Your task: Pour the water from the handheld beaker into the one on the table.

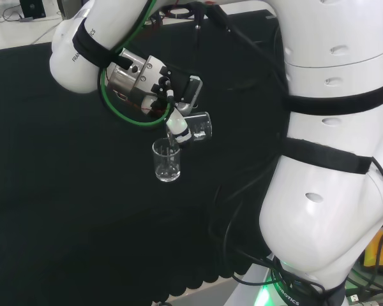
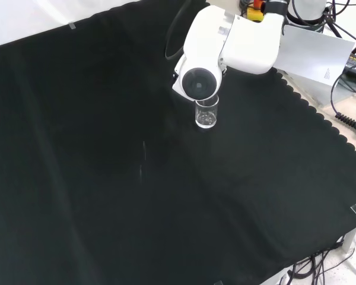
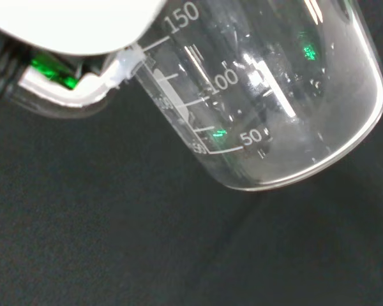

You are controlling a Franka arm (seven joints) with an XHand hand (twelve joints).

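In the head view the hand point(image 1: 179, 118) is curled round a clear beaker point(image 1: 200, 126) that is tipped nearly on its side, its mouth down and to the left. Just under that mouth a second clear beaker point(image 1: 166, 160) stands upright on the black cloth. The front view has the standing beaker point(image 2: 206, 111) just below the arm's round grey cap point(image 2: 197, 83). The wrist view brings the held beaker point(image 3: 268, 95) close, tilted, with white scale marks on its wall and a white finger point(image 3: 83, 89) beside it. Whether water remains in it cannot be told.
The arm's big white links point(image 1: 332, 146) rise at the right of the head view, with black cables point(image 1: 236, 210) trailing over the cloth near the base. The cloth's scalloped edge point(image 2: 320, 113) runs down the right side of the front view, with cables beyond it.
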